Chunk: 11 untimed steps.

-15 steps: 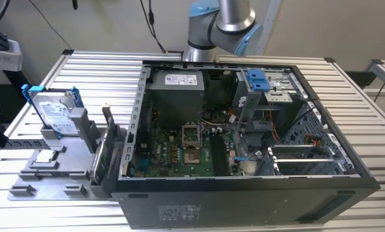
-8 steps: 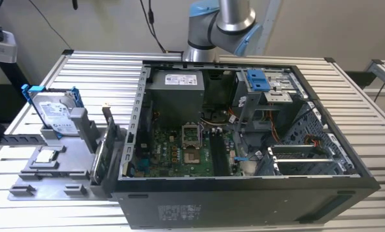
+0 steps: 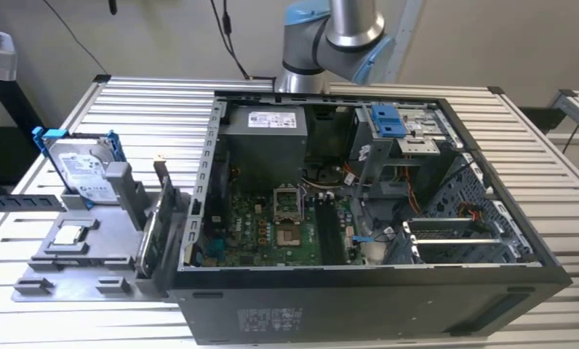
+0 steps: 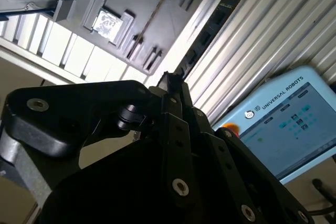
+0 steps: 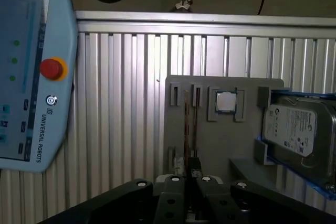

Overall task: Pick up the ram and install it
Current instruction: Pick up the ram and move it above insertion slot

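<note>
In the second wrist view the ram (image 4: 210,30), a long dark stick with black chips, runs out from between my fingertips. It hangs over the ribbed table beside the grey holder (image 4: 79,3). My gripper (image 4: 173,80) is shut on the ram's near end. In the first wrist view the gripper (image 5: 188,182) sits high above the holder (image 5: 247,145), its fingers drawn close together. In the exterior view the arm (image 3: 333,36) rises out of the picture behind the open computer case (image 3: 522,254). The motherboard (image 3: 260,233) lies bare inside, with long memory slots (image 3: 330,229) beside the processor socket.
The holder (image 3: 76,280) carries a silver hard drive with blue rails (image 3: 81,171), a square chip (image 5: 226,101) and a thin card on edge (image 4: 157,6). A teach pendant with a red button (image 5: 26,77) lies at the table's edge. Cables and drive cages crowd the case's far side.
</note>
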Motion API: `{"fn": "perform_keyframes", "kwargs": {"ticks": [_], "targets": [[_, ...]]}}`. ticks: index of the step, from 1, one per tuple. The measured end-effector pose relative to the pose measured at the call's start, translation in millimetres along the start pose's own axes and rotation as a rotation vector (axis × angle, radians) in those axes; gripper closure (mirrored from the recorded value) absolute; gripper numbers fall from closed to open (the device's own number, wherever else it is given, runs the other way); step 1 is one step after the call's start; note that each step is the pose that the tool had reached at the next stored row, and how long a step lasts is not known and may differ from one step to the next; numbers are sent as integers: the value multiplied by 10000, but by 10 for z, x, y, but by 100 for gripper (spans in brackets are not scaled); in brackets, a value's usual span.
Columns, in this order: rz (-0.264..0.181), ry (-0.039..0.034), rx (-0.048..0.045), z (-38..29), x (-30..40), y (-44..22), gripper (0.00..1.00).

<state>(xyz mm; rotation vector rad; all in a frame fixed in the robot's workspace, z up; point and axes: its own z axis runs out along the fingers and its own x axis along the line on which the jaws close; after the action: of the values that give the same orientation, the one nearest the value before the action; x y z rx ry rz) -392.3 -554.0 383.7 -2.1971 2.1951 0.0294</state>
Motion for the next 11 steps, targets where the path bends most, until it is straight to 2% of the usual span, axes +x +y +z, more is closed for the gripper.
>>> {"fn": "perform_keyframes", "kwargs": {"ticks": [11], "targets": [[0,1,-2,-162,-6,-2,86]]}}
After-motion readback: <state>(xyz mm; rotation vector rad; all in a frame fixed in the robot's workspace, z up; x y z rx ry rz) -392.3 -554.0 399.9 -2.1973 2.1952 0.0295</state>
